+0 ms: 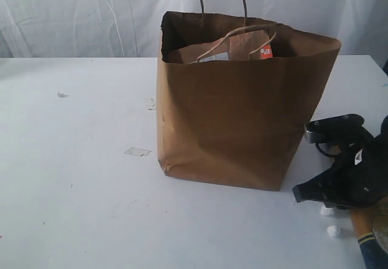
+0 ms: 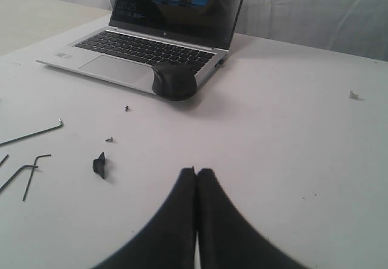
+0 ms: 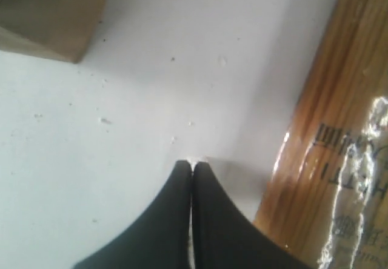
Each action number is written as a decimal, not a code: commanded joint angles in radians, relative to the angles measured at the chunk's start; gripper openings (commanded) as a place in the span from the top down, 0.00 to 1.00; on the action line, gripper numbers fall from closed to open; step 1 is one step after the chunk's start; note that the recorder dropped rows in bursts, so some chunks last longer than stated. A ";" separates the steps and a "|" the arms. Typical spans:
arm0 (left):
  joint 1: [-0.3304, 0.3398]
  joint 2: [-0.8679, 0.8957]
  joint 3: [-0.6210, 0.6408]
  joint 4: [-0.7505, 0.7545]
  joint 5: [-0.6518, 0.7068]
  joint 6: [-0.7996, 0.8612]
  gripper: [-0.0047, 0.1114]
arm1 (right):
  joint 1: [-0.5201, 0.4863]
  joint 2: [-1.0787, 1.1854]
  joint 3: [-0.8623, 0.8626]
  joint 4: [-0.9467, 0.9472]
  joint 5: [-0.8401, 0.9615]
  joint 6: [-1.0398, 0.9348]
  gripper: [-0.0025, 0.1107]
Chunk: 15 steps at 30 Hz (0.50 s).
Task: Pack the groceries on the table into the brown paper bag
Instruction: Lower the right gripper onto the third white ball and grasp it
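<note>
One brown paper bag point(image 1: 242, 117) stands upright at the centre of the exterior view on the white table point(image 1: 73, 178), its mouth open upward and a creased lower corner turned toward the lower left of the frame; it has two cord handles, one standing up at the back, one drooping over the front rim; one brown labelled pouch point(image 1: 233, 46) shows inside the mouth, leaning, white label outward; the other groceries cannot be seen

One long spaghetti packet point(image 3: 339, 129) lies flat on the table just beside the right gripper point(image 3: 193, 165); its long axis runs roughly the way the gripper points, slightly slanted, the strands following that length; in the exterior view only its end shows at the lower right corner, under the right arm point(image 1: 348, 172), with two small white crumbs point(image 1: 330, 220) close by; the right gripper is pressed together and pinches nothing, the packet apart from its tips; a bottom corner of the bag lies beyond

The left gripper point(image 2: 195, 172) is also pressed together and empty, over bare table; ahead of it sit one open laptop point(image 2: 163, 33), one black mouse point(image 2: 174, 81) touching the laptop's front edge, several hex keys point(image 2: 30, 134), two small screws point(image 2: 127, 107) and one small black piece point(image 2: 100, 165)
</note>
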 commanded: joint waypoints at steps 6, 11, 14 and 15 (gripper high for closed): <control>-0.007 -0.004 0.004 0.016 0.002 -0.002 0.96 | 0.000 -0.140 0.048 0.029 -0.012 0.006 0.98; -0.007 -0.004 0.004 0.016 0.002 -0.002 0.96 | 0.000 -0.115 0.087 0.034 -0.086 0.006 0.96; -0.007 -0.004 0.004 0.016 0.002 -0.002 0.96 | 0.000 -0.068 0.087 0.049 -0.101 0.006 0.84; -0.007 -0.004 0.004 0.016 0.002 -0.002 0.96 | 0.000 -0.052 0.087 0.049 -0.106 0.006 0.78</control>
